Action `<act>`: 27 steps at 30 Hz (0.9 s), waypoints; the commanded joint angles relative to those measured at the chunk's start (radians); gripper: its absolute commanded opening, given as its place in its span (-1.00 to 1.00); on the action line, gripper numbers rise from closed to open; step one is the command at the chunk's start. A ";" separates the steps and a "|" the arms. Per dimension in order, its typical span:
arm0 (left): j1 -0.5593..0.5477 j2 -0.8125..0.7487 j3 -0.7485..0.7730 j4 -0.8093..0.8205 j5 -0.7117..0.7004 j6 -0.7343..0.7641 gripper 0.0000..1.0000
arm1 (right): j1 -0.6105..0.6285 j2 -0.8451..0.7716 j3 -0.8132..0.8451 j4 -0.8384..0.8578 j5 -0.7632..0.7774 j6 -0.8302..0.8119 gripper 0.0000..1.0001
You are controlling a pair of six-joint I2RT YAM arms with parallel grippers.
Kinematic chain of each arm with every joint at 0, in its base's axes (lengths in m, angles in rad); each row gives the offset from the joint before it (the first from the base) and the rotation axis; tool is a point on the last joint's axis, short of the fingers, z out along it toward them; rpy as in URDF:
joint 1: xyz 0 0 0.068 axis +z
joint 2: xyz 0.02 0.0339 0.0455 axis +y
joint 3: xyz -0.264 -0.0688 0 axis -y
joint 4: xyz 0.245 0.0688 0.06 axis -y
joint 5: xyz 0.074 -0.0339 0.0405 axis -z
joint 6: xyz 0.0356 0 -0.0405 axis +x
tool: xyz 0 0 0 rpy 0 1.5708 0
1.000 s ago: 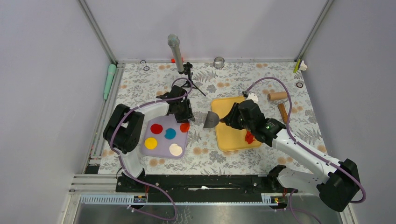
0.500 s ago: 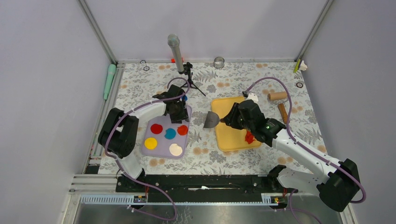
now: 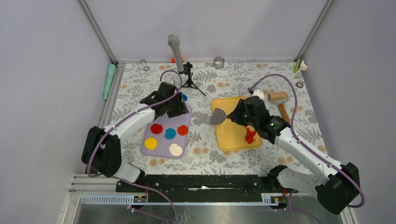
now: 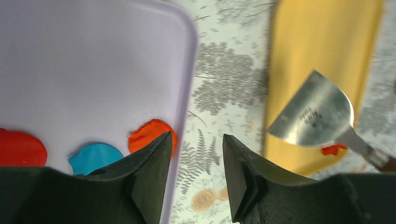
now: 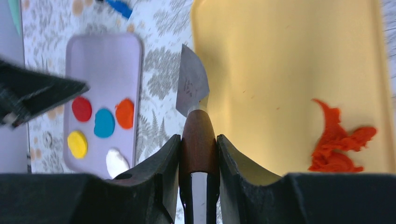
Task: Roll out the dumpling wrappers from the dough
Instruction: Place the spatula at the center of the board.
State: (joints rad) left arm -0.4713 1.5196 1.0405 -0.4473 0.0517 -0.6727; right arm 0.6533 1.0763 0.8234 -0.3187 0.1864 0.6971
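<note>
Two red dumpling wrappers (image 3: pixel 156 129) (image 3: pixel 183 129) lie flat on the purple tray (image 3: pixel 184 114) among blue, yellow and cream discs. In the left wrist view, the orange-red wrapper (image 4: pixel 149 133) sits by the tray's right rim, partly under one finger. My left gripper (image 3: pixel 180 108) (image 4: pixel 196 140) hovers open and empty over that rim. My right gripper (image 3: pixel 232 116) (image 5: pixel 198 137) is shut on the wooden handle of a scraper (image 5: pixel 191 84). Its metal blade (image 3: pixel 217 115) hangs over the left edge of the yellow tray (image 3: pixel 233 140). A ragged lump of red dough (image 3: pixel 251 135) (image 5: pixel 338 140) lies on that tray.
A wooden rolling pin (image 3: pixel 278 96) and a second wooden handle (image 3: pixel 283 112) lie right of the yellow tray. A microphone on a small tripod (image 3: pixel 175 46) and a glass jar (image 3: pixel 219 61) stand at the back. A green tool (image 3: pixel 109 79) lies along the left rail.
My left gripper has drawn back from the orange-red wrapper toward the tray's far end, leaving it on the tray. The right arm has shifted the scraper slightly right and away.
</note>
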 commanded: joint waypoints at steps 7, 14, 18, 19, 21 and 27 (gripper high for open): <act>-0.001 -0.212 -0.082 0.074 0.125 0.048 0.11 | -0.529 0.018 0.026 0.291 -0.338 0.007 -1.00; -0.006 -0.239 -0.090 0.051 0.139 0.049 0.19 | -0.624 0.399 0.230 0.551 -0.335 0.064 -1.00; -0.006 -0.267 -0.089 0.051 0.143 0.045 0.23 | -0.646 0.620 0.382 0.596 -0.385 0.136 -1.00; -0.006 -0.276 -0.089 0.051 0.138 0.044 0.25 | -0.647 0.665 0.404 0.604 -0.387 0.147 -1.00; -0.006 -0.293 -0.087 0.046 0.133 0.052 0.32 | -0.647 0.741 0.447 0.613 -0.386 0.162 -1.00; -0.006 -0.336 -0.079 0.020 0.127 0.066 0.46 | -0.696 0.899 0.649 0.404 -0.381 0.093 0.62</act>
State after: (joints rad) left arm -0.4751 1.2297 0.9470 -0.4244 0.1757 -0.6285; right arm -0.0132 1.9400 1.3148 0.1818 -0.1928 0.8345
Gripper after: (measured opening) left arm 0.709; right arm 0.649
